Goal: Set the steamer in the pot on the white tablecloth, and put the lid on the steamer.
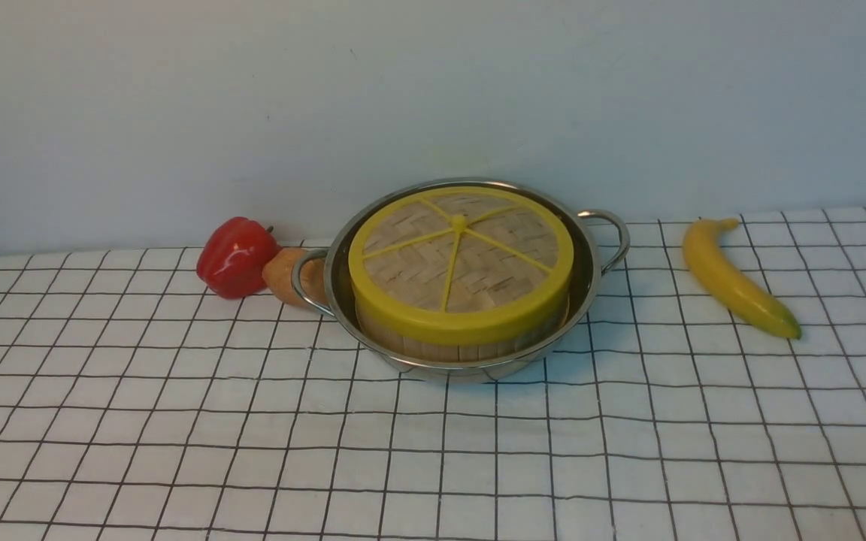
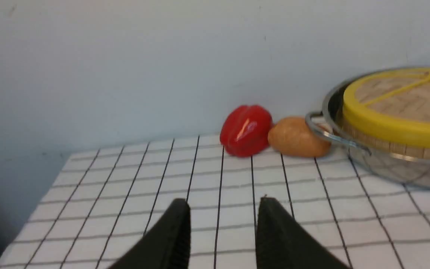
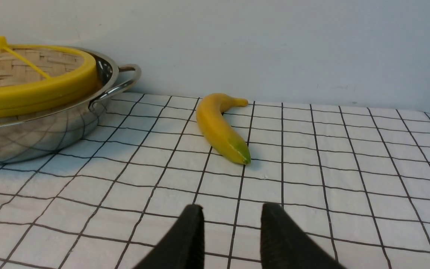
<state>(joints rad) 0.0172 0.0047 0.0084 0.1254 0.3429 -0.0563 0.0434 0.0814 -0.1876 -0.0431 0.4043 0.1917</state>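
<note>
Gridded white tablecloth [image 1: 433, 451], woven lid [image 1: 461, 259]

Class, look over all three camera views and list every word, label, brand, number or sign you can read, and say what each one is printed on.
None: no view shows any readable text.
The lid, the steamer, the pot, the red pepper, the banana and the wall carry no lettering.
The white tablecloth bears only a thin black grid, no characters.
</note>
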